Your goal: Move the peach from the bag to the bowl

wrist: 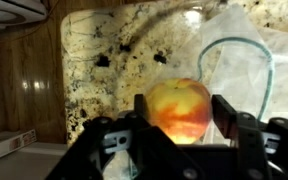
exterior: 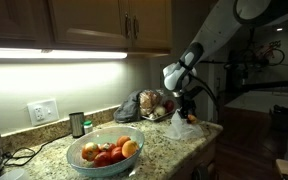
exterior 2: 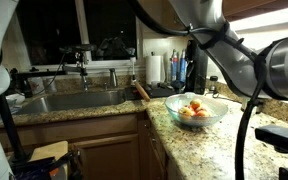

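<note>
In the wrist view my gripper (wrist: 182, 120) is shut on a yellow-red peach (wrist: 177, 105), one finger on each side of it. It hangs over the speckled granite counter, with a clear plastic bag (wrist: 239, 55) just behind to the right. In an exterior view the gripper (exterior: 188, 104) sits just above that bag (exterior: 182, 128) near the counter's end. A glass bowl (exterior: 104, 152) holding several fruits stands apart from it on the counter. The bowl also shows in the other exterior view (exterior 2: 196, 111).
A second bag of fruit (exterior: 149, 105) lies against the wall behind the gripper. A dark can (exterior: 77, 124) and a wall outlet (exterior: 44, 111) are beyond the bowl. A sink (exterior 2: 79, 100), bottles and a paper roll (exterior 2: 156, 68) line the far counter.
</note>
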You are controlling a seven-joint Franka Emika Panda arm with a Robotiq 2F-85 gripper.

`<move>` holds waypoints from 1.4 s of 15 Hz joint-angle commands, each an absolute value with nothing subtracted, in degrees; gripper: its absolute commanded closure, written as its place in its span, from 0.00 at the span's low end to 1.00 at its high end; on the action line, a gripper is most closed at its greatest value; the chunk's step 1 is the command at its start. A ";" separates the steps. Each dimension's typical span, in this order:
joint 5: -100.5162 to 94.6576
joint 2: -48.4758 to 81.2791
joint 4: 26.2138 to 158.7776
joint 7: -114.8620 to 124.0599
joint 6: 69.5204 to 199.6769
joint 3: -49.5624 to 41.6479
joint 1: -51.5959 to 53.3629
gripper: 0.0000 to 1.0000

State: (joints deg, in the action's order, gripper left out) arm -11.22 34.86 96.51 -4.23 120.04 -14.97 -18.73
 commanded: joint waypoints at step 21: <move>-8.27 41.24 86.96 -7.11 118.51 -14.03 -21.28 0.00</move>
State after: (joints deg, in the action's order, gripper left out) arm -9.34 40.67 88.39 -6.12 119.97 -14.52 -19.90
